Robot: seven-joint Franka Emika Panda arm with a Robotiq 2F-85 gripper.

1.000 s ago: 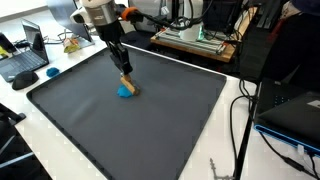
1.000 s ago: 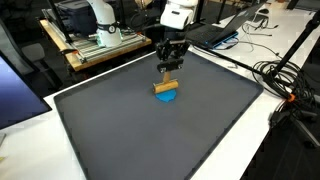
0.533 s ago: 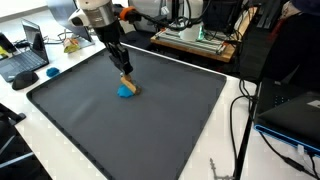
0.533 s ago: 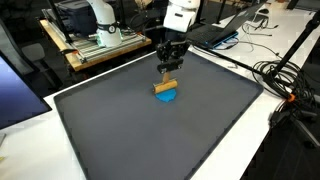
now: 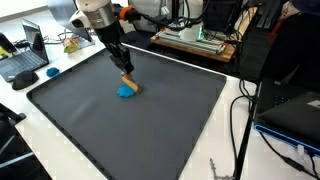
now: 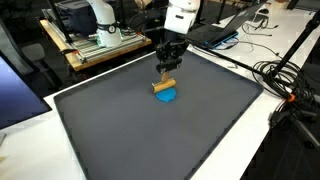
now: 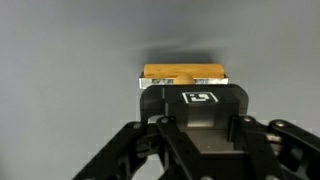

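Closed on a small wooden roller [image 6: 166, 85], the black gripper [image 6: 168, 72] hangs over the far half of a dark grey mat [image 6: 150, 140]. The roller is a pale, round bar, held level. Right beneath it lies a rounded blue piece [image 6: 168, 96], smooth and bright; whether the two touch cannot be told. The wrist view shows the roller's tan edge beyond the matte black fingers [image 7: 200, 112] against plain grey, with the blue piece hidden. Both exterior views show the mat's even surface and darker border on a white table [image 6: 30, 130]. An exterior view shows an open laptop [image 5: 25, 60] off one corner.
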